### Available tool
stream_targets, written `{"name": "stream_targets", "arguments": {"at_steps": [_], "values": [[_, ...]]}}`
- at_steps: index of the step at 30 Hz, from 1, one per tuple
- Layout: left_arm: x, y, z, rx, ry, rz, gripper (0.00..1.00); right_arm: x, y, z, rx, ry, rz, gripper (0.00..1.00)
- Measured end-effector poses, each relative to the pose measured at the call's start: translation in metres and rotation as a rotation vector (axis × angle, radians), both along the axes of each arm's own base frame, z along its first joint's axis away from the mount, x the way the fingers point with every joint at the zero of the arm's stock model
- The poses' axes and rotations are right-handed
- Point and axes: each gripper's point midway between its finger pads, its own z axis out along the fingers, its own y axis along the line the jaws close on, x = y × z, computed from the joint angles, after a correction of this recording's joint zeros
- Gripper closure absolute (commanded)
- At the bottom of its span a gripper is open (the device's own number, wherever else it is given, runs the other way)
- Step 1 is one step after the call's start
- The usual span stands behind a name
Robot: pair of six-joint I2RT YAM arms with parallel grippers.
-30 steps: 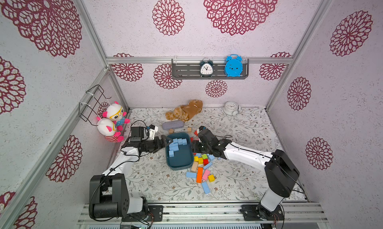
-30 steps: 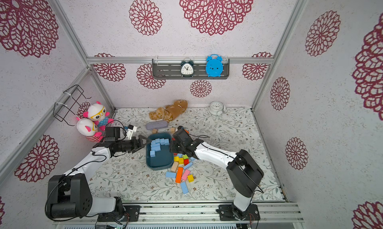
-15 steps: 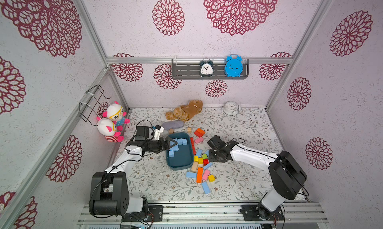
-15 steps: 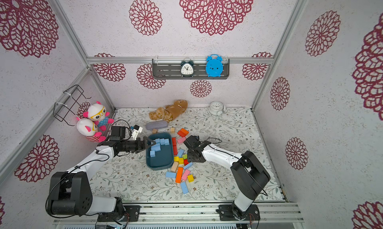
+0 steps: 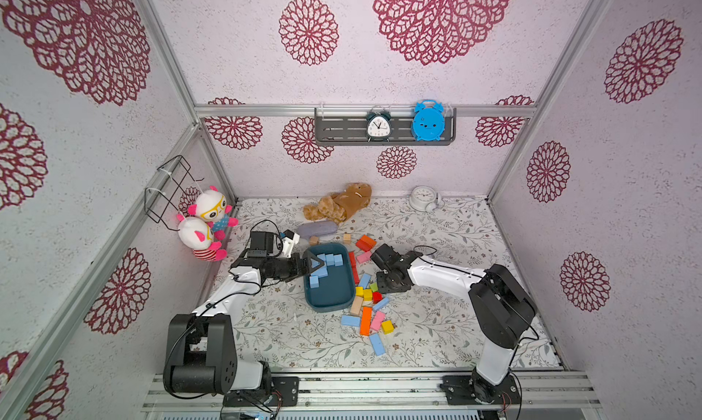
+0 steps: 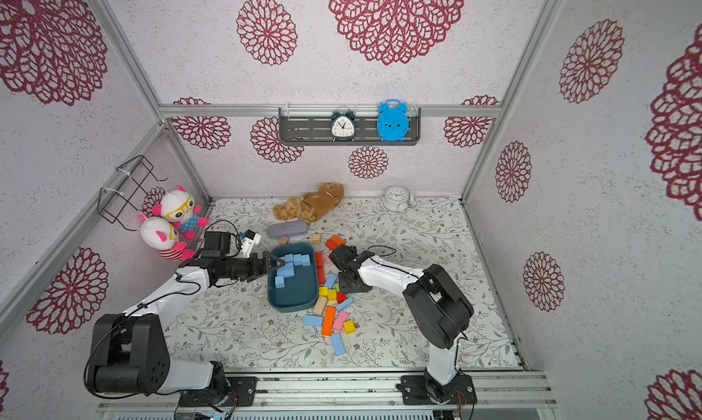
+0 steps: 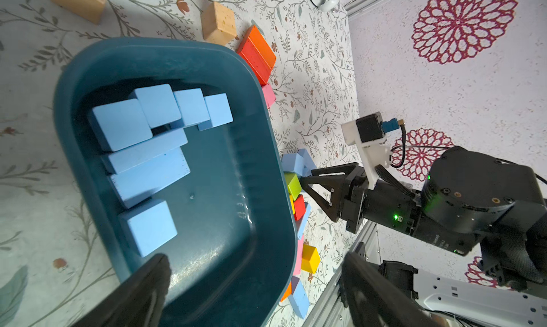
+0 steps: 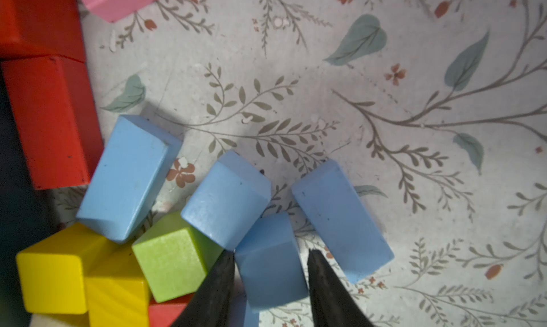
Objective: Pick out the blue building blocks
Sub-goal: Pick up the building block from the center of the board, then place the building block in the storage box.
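Several blue building blocks (image 5: pixel 328 266) lie in the dark teal tray (image 5: pixel 329 302), also seen in the left wrist view as blue building blocks (image 7: pixel 142 139) in the tray (image 7: pixel 266 151). More blue blocks (image 5: pixel 350 320) lie loose in the mixed pile right of the tray. My left gripper (image 5: pixel 315 264) hangs open over the tray's left rim, and the left gripper (image 7: pixel 254 284) holds nothing. My right gripper (image 8: pixel 270 263) points down into the pile with a finger against each side of a small blue block (image 8: pixel 270 266). Three more blue blocks (image 8: pixel 225 198) lie around it.
Red (image 5: pixel 353 266), orange (image 5: pixel 366 320), yellow (image 5: pixel 387 326), pink (image 5: pixel 377 320), green (image 8: pixel 174 260) and tan (image 5: pixel 356 305) blocks crowd the pile. A brown plush (image 5: pixel 338 205), a grey pouch (image 5: pixel 317 228) and a white clock (image 5: pixel 423 198) sit at the back. Two dolls (image 5: pixel 207 224) lean at the left wall.
The right arm swung from the tray's far right corner down to the pile and its jaws narrowed onto a blue block. The left gripper slid right over the tray's rim.
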Motion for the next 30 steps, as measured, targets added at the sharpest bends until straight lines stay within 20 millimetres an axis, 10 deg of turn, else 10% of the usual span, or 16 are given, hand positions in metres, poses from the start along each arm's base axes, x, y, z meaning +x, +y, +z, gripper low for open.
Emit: {"name": "stream_targets", "arguments": {"at_steps": [15, 24, 30], "values": [[0.006, 0.018, -0.016, 0.088, 0.033, 0.074, 0.05, 0.002, 0.009, 0.01, -0.026, -0.039, 0.017, 0.77], [0.018, 0.059, -0.015, 0.124, 0.05, 0.25, 0.03, 0.007, 0.103, 0.101, 0.141, -0.242, 0.135, 0.76], [0.019, 0.081, -0.018, 0.118, 0.069, 0.345, 0.03, 0.018, 0.15, 0.109, 0.214, -0.264, 0.171, 0.75]]}}
